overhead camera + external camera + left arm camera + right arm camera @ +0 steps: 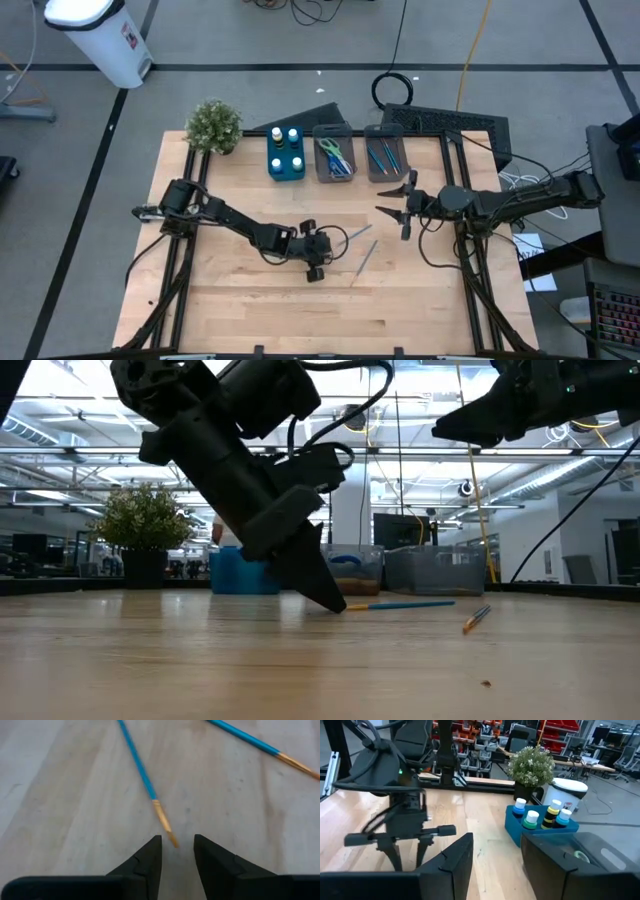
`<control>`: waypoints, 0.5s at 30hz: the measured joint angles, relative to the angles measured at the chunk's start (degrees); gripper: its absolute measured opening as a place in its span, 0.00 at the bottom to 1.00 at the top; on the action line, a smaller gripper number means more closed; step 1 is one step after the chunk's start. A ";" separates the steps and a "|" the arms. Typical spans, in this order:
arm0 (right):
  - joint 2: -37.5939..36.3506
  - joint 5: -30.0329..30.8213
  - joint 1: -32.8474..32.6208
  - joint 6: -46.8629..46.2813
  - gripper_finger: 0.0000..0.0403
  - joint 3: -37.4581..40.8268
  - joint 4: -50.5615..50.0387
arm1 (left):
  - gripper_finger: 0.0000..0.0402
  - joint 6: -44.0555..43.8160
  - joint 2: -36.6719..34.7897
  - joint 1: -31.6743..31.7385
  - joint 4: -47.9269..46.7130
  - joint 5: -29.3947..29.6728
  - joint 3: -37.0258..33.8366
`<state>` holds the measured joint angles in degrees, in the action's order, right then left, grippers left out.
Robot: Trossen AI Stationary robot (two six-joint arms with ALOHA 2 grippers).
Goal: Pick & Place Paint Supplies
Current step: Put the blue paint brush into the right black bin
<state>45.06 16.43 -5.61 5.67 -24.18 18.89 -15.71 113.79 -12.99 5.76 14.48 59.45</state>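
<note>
Left wrist view shows the left gripper (177, 851) narrowly parted just short of a brush (145, 780) lying on the table (60, 820). Best to advance until the handle sits between the fingers, then close. Right gripper (398, 203) waits, part-open and empty, near the bins (333, 160).

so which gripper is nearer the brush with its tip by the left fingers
Left. The left gripper is down at the table, open, right at that brush. The right gripper hangs open, raised, farther toward the bins.

2 blue brushes (141, 769) (gold-tipped) flat on wood; apart
</note>
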 joint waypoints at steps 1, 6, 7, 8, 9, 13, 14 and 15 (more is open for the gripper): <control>-0.02 -0.02 0.00 -0.02 0.39 0.00 0.00 | 0.30 -0.86 0.09 0.06 0.24 0.63 -0.01; -0.02 0.00 0.00 -0.02 0.39 0.00 -0.13 | 0.30 -3.84 0.43 0.15 0.15 1.75 -0.02; -0.02 0.00 0.00 -0.02 0.39 0.00 -0.13 | 0.30 -4.43 0.43 0.17 -0.19 1.83 -0.01; -0.02 0.00 0.00 -0.02 0.38 0.00 -0.17 | 0.30 -4.57 0.43 0.17 -0.59 1.81 -0.01; -0.02 -0.02 0.00 -0.02 0.39 0.00 -0.23 | 0.30 -4.59 0.43 0.17 -0.92 1.68 -0.01; -0.02 -0.01 0.00 -0.04 0.39 0.00 -0.24 | 0.30 -4.47 0.70 0.22 -1.57 0.71 -0.01; -0.02 0.00 0.00 -0.06 0.39 0.00 -0.24 | 0.29 -4.58 1.03 0.20 -1.59 0.80 -0.01; -0.02 -0.01 0.00 -0.05 0.39 0.00 -0.24 | 0.28 -4.61 1.20 0.20 -1.78 0.80 -0.01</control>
<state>45.04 16.42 -5.61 5.63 -24.18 18.65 -20.32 114.98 -12.80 3.98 15.28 59.44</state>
